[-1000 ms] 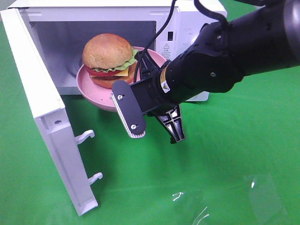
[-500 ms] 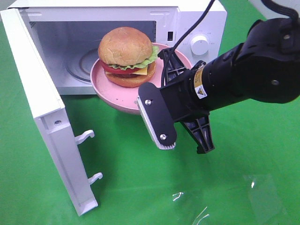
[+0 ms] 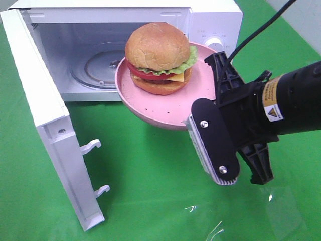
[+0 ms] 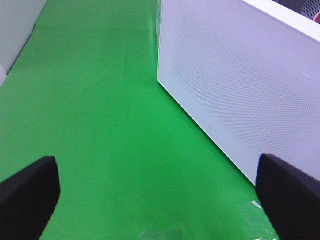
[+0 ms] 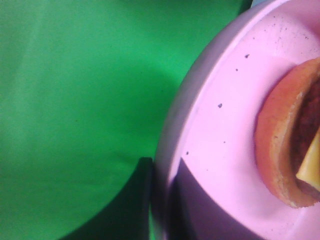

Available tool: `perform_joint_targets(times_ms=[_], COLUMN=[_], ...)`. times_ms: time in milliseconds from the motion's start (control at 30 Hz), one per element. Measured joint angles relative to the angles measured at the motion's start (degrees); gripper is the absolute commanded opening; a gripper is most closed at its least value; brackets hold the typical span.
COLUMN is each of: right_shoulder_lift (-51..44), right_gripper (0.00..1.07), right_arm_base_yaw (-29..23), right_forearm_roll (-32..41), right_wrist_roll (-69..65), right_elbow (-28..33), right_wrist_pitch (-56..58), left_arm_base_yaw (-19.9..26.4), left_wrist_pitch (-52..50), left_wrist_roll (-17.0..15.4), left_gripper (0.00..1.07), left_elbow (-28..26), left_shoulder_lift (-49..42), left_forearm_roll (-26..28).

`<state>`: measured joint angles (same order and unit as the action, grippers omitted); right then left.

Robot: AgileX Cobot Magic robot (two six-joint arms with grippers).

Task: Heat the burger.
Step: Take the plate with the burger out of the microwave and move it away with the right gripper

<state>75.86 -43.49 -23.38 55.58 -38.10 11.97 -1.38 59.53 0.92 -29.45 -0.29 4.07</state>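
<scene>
In the high exterior view the round burger with its glossy golden-brown bun (image 3: 158,57) sat on a pink speckled plate (image 3: 165,108), held in the air before the open white microwave oven (image 3: 115,30), whose door (image 3: 45,120) swung out toward 8 o'clock. The black right gripper (image 3: 203,108) clamped the plate's rim at 4 o'clock of the burger.

The left wrist view alone showed the black left gripper (image 4: 160,195), its fingers (image 4: 27,192) wide apart over the green cloth (image 4: 100,110), the microwave door at 2 o'clock.

The right wrist view gave only the plate rim, pinched, and the burger's lower bun (image 5: 280,145)
</scene>
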Motion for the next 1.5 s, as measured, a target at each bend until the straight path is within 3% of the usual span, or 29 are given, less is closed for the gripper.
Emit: perform_joint_targets(times_ms=[433, 767, 1500], right_shoulder_lift=[-11.46, -16.96, -20.17], right_gripper=[0.00, 0.00, 0.00], right_arm_base_yaw=[0.00, 0.00, 0.00], right_forearm_roll=[0.46, 0.52, -13.35], right_wrist_roll=[-1.55, -4.35, -44.75], right_elbow=[5.10, 5.39, 5.39], right_wrist_pitch=[7.91, 14.84, 32.77], left_arm_base_yaw=[0.00, 0.00, 0.00], left_wrist_pitch=[0.00, 0.00, 0.00], left_wrist_roll=[0.00, 0.00, 0.00], left_gripper=[1.00, 1.00, 1.00], left_elbow=[0.00, 0.00, 0.00], left_shoulder_lift=[0.00, 0.00, 0.00], left_forearm_roll=[0.00, 0.00, 0.00])
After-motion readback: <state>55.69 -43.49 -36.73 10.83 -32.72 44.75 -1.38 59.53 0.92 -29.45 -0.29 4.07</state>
